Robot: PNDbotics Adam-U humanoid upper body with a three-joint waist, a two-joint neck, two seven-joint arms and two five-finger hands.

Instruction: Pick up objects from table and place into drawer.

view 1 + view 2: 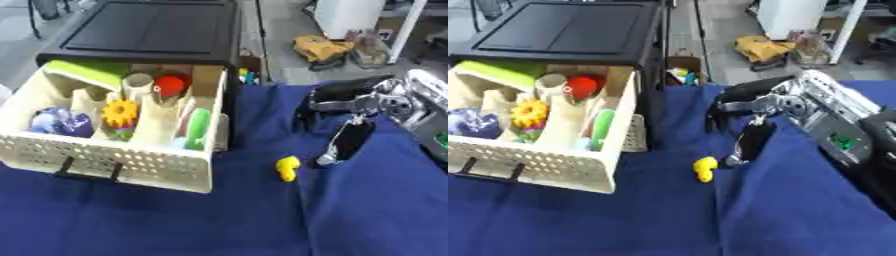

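**Spotter:** Big things first. What's in front of you?

**Operator:** The blue cloth (623,220) covers the whole table. Up and to the left of my right hand (750,125) sits the black cabinet (149,30), with its cream drawer (114,160) pulled out and already holding several toys. My left hand shows in neither view.

**Spotter:** And the right hand itself?

**Operator:** It comes in from the right and hangs over the cloth with the fingers pointing left and slantwise down. I can't tell whether they're spread or curled; they seem to hold nothing.

**Spotter:** The piece to pick?

**Operator:** A small yellow toy (704,168), lying on the cloth just below and slightly left of my fingertips, near them but apart. It looks a little taller than wide, its long side running roughly away from me.

**Spotter:** Room to work?

**Operator:** I judge so. Open cloth surrounds the toy, and the drawer's near corner stands further left. The right hand is the only one near, so I'd lower it slightly leftward.
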